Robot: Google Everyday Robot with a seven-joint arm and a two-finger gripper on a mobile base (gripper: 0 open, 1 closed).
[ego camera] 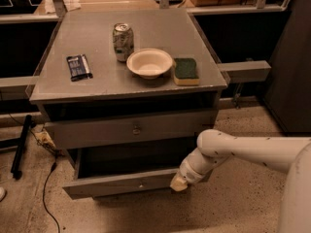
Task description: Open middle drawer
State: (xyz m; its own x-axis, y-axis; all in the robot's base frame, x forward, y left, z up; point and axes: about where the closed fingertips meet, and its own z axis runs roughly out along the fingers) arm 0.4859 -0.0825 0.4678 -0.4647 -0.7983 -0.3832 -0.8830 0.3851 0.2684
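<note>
The middle drawer (pixel 121 183) is the long, low grey front with a small round knob (pixel 141 184). It stands pulled out from the cabinet, and its dark inside shows above the front. My gripper (pixel 177 182) is at the right end of that drawer front, touching or very close to it, well right of the knob. The white arm (pixel 243 152) comes in from the right. Above is the taller grey drawer front (pixel 131 129) with its own knob, which is closed.
The cabinet top (pixel 97 86) holds a soda can (pixel 123 41), a white bowl (pixel 149 62), a green-and-yellow sponge (pixel 186 71) and a dark snack packet (pixel 78 67). Cables and a black bar (pixel 22 144) lie on the floor at left. A dark cabinet (pixel 291 57) stands at right.
</note>
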